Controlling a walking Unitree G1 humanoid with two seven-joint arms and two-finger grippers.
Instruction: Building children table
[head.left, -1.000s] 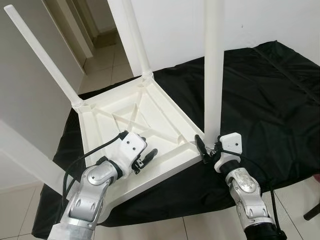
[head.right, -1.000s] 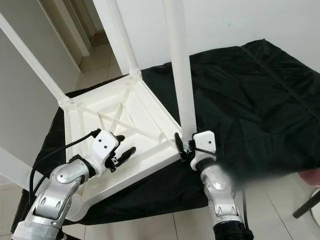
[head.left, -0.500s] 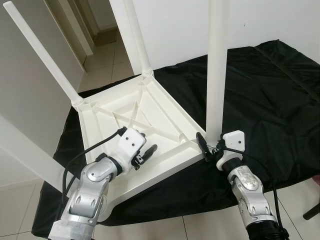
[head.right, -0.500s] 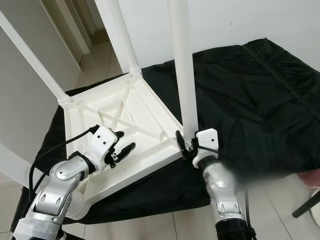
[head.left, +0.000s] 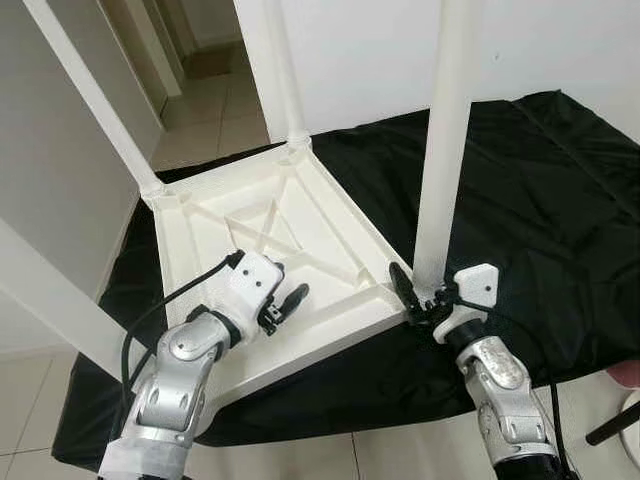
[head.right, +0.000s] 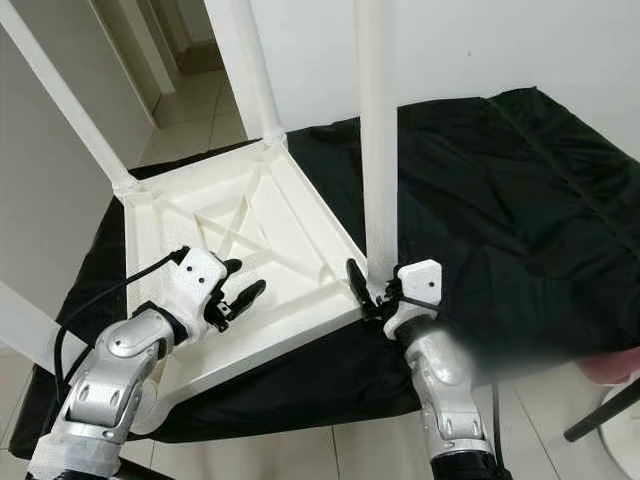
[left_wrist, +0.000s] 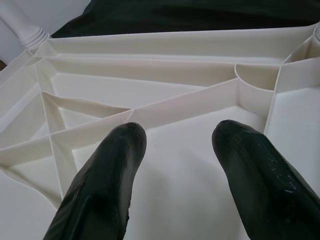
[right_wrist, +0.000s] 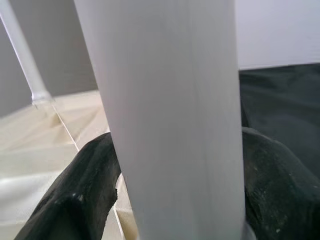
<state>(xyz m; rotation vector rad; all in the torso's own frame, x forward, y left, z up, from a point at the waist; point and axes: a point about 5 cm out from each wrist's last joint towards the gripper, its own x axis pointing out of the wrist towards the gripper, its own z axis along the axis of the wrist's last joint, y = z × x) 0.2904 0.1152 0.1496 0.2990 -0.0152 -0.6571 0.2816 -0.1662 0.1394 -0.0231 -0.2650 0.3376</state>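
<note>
A white plastic children's table (head.left: 205, 215) lies upside down on a black cloth (head.left: 545, 190), ribbed underside up. My right gripper (head.left: 420, 300) is shut around the base of the near-right leg (head.left: 442, 150), which stands upright in its corner socket; black fingers (right_wrist: 82, 200) flank the leg (right_wrist: 170, 115). My left gripper (head.left: 288, 285) hovers open just above the underside near the front edge, its fingertips (left_wrist: 125, 145) apart over the ribs (left_wrist: 180, 102), holding nothing. Other legs stand at the far-left corner (head.left: 95, 100), the back corner (head.left: 282, 70) and the near-left (head.left: 45, 295).
The cloth covers a low surface, with room on its right half. Beige floor tiles (head.left: 205, 115) and a doorway lie beyond on the left, a white wall (head.left: 360, 50) behind. A pink object (head.left: 625, 375) and a dark chair leg (head.left: 610, 427) sit at the lower right.
The camera has shifted a little. My left gripper has edged farther in over the table's underside, still open. My right gripper keeps its hold on the leg.
</note>
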